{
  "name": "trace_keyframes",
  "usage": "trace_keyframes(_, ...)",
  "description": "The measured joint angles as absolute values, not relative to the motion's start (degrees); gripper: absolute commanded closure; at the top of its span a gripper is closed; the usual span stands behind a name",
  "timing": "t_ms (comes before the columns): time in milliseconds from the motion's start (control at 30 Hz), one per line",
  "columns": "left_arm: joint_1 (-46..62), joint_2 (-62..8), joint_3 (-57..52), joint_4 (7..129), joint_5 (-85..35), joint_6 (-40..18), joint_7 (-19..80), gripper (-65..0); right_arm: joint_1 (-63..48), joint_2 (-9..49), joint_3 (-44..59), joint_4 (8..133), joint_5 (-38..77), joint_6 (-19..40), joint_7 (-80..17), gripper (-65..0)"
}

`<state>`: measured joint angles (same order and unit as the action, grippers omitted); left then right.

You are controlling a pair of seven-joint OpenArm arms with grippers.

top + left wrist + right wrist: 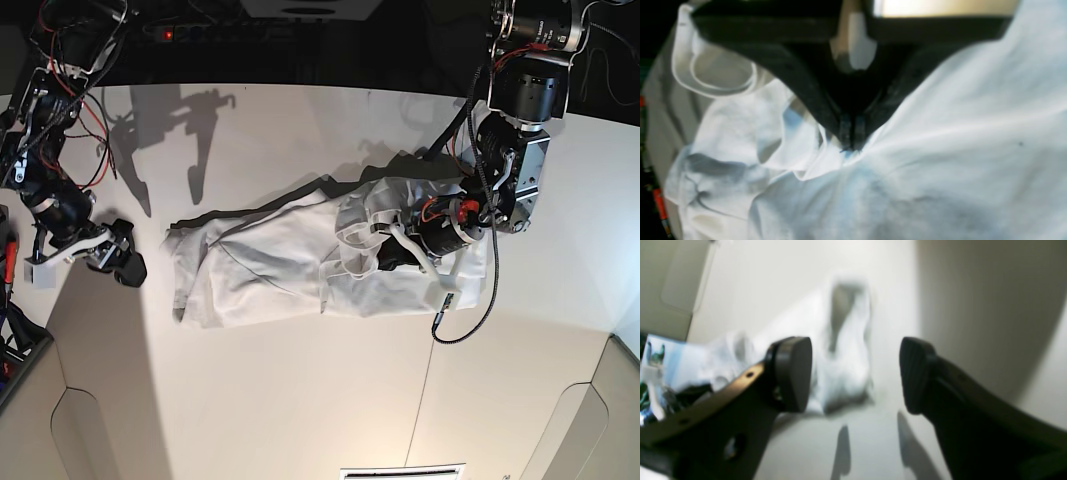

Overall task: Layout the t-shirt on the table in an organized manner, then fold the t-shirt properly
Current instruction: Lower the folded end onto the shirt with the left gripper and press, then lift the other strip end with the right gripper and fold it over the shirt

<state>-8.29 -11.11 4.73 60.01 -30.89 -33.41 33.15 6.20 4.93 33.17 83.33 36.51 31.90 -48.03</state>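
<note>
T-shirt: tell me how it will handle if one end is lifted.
Probably floppy: the t-shirt lies crumpled in soft folds on the table. It likely drapes and trails: fabric puckers toward the shut left end effector pinching it. Seemingly light, since the thin cloth bunches easily.

Overhead view of a wide matte white tabletop (pixel 300 400) crossed by a thin dark seam. Crumpled white soft-fabric t-shirt (pixel 270 265) stretched lengthwise across the middle, bunched and folded toward the right. Left claw (pixel 392 252), on a black arm with red wiring at the view's right, down in the bunched cloth, closed on a fold of it. Right claw (pixel 118 262), at the view's left, spread wide, just beside the t-shirt's left edge, apart from it.
</note>
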Motion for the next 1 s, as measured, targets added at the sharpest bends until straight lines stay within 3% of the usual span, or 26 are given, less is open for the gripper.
trace_keyframes(100,-7.84,-11.11,4.69,60.03,-31.11,-33.91,33.19,0.0,11.35,5.78,30.70,79.00,35.24,31.73,-48.25,-40.7)
trace_keyframes(400,-7.64,-11.11,4.64,60.03,-31.31,-34.20,33.19,0.0,23.35,6.09,28.21,47.29,34.02,31.46,-46.54,-40.8)
trace_keyframes(567,-7.62,-11.11,4.64,60.03,-31.29,-34.35,33.17,0.0,24.40,6.00,27.53,45.08,24.38,31.81,-40.14,-40.7)
trace_keyframes(867,-7.62,-11.11,4.64,60.03,-31.29,-34.35,33.19,0.0,22.02,6.02,19.55,45.15,28.77,31.97,-38.30,-39.8)
trace_keyframes(933,-7.62,-11.11,4.64,60.03,-31.29,-34.35,33.19,0.0,21.80,6.02,19.22,45.15,30.09,32.49,-38.61,-30.4)
trace_keyframes(1000,-7.64,-11.11,4.64,60.03,-31.48,-34.37,33.19,0.0,21.45,6.02,19.18,45.04,32.36,32.08,-40.38,-9.4)
